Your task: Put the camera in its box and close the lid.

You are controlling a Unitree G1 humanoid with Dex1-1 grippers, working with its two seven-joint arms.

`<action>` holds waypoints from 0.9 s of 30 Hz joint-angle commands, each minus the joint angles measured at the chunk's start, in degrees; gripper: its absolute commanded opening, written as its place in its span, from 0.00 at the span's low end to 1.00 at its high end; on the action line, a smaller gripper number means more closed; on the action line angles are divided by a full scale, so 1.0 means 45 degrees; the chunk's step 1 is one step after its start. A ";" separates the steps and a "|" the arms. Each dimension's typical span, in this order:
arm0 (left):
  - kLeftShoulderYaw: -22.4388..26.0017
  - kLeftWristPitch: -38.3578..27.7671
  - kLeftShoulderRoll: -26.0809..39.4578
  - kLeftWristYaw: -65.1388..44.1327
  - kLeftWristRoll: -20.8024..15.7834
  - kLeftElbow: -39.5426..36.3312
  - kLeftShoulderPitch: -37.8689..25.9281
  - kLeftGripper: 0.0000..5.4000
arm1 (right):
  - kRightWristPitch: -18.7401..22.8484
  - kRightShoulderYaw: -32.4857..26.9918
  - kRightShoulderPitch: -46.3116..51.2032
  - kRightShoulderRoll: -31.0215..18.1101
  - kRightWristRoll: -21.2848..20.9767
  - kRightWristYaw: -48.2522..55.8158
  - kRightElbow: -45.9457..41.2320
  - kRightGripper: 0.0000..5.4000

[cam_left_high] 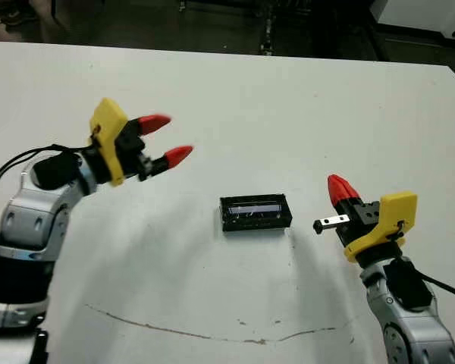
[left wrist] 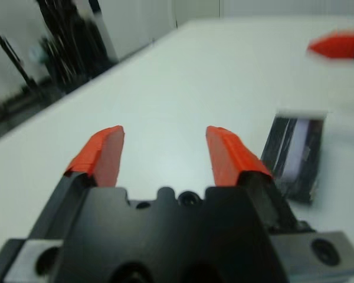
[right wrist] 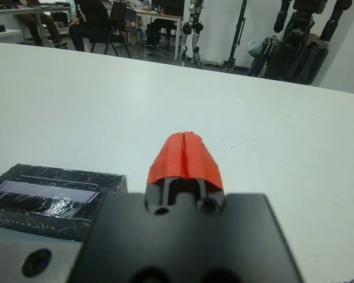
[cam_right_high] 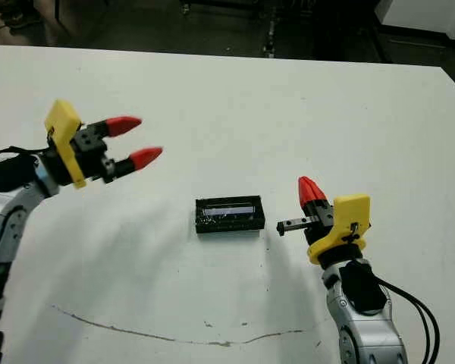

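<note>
The head's stereo pair looked down on the white table [cam_left_high: 288, 98] from above. Each wrist camera sat low, close behind its fingers; all four views shared the lid [cam_left_high: 255, 212].

Silver arms, black cables, yellow wrist brackets, 2 red-tipped fingers per pincer.
</note>
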 commanded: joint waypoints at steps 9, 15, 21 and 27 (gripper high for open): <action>-0.2163 0.2873 -0.2674 0.2873 -0.0393 -0.1195 0.0745 0.26 | -0.0093 -0.0146 0.0091 -0.0134 -0.0071 -0.0064 0.0117 0.00; -0.3248 0.2953 -0.3360 0.3315 0.0026 -0.0206 0.0676 0.09 | -0.0110 -0.0297 0.0058 -0.0119 -0.0166 -0.0195 0.0158 0.00; -0.3868 0.2961 -0.3626 0.3294 0.0420 0.1053 0.0642 0.00 | 0.0113 -0.0492 0.0006 -0.0209 -0.0253 -0.0307 0.0045 0.00; -0.4279 0.3750 -0.3770 0.3442 0.0605 0.1751 0.0559 0.00 | 0.0208 -0.0592 -0.0060 -0.0203 -0.0192 -0.0302 0.0024 0.00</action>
